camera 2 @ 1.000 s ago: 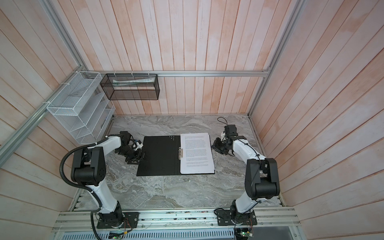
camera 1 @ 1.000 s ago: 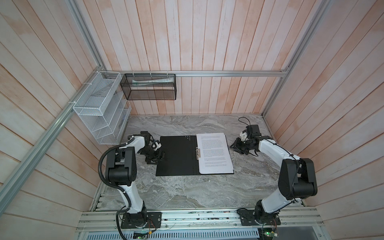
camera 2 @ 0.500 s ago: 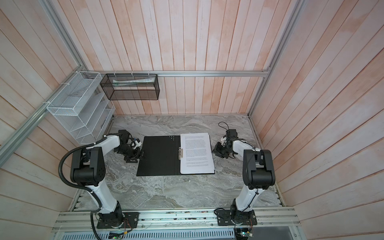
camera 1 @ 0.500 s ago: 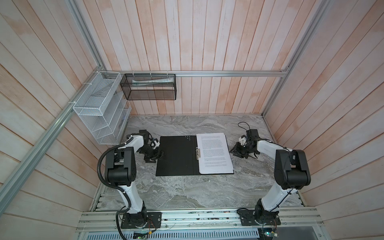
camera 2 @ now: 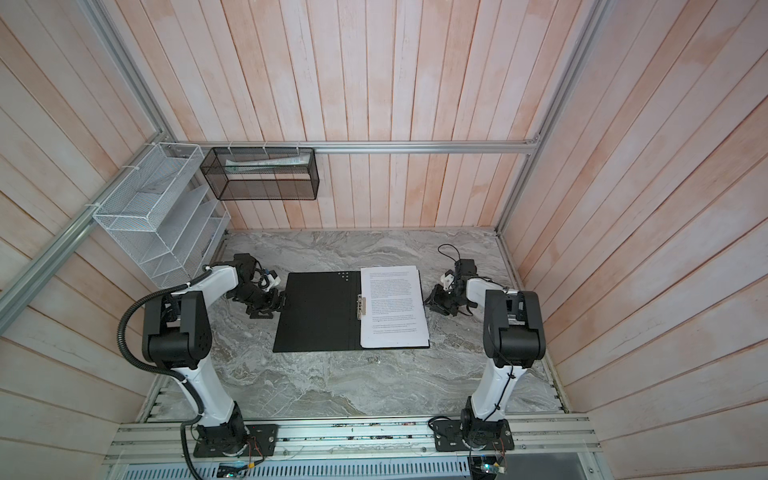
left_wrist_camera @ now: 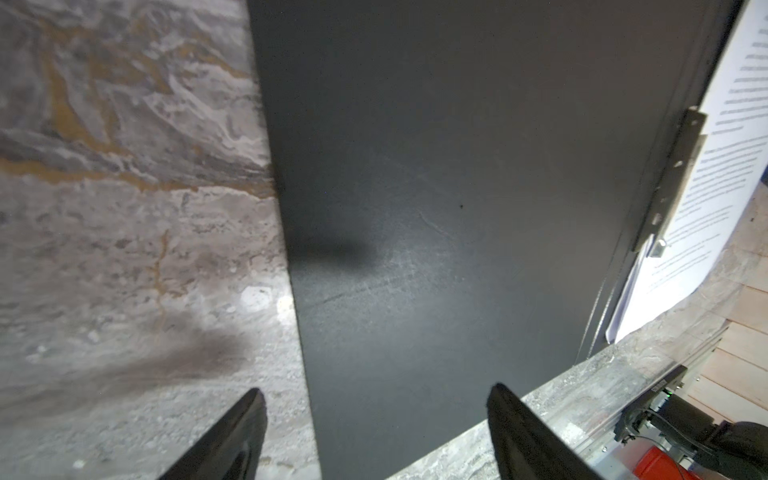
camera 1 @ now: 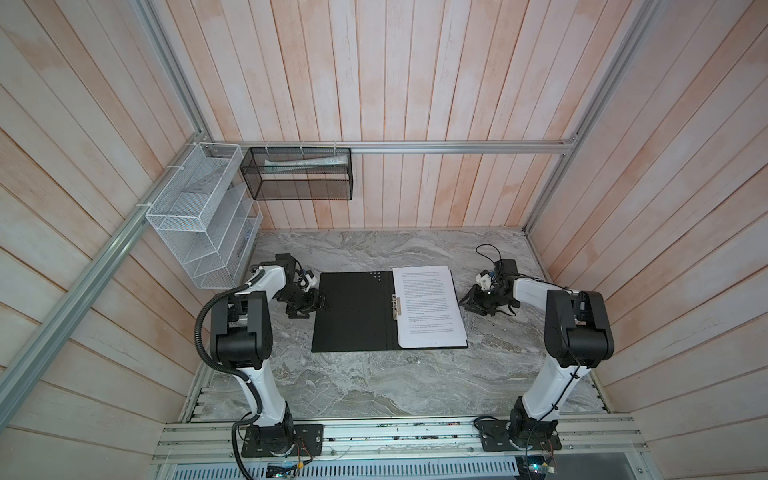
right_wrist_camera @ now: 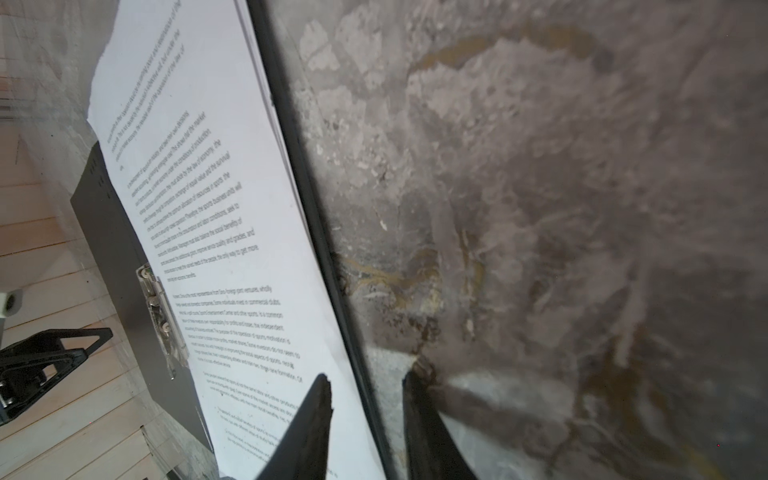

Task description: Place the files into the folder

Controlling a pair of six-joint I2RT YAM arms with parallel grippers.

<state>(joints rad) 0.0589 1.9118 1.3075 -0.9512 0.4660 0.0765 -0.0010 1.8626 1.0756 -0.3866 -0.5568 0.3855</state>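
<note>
- Your top views both look steeply down from high at the front, covering the whole table (camera 1: 374, 386).
- Left wrist view: close above the folder (left_wrist_camera: 457, 208), on its black inside.
- Right wrist view: close, low beside the papers (right_wrist_camera: 199, 208); both wrist views share the clip (left_wrist_camera: 673, 178).

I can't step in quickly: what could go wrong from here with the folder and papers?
1. The right gripper straddles the folder's right edge with one finger over the files, whose sheets are fanned; closing or sliding could crease or shift them.
2. The left gripper stands open astride the flat left edge; it may push the whole folder instead of lifting that half.
</note>
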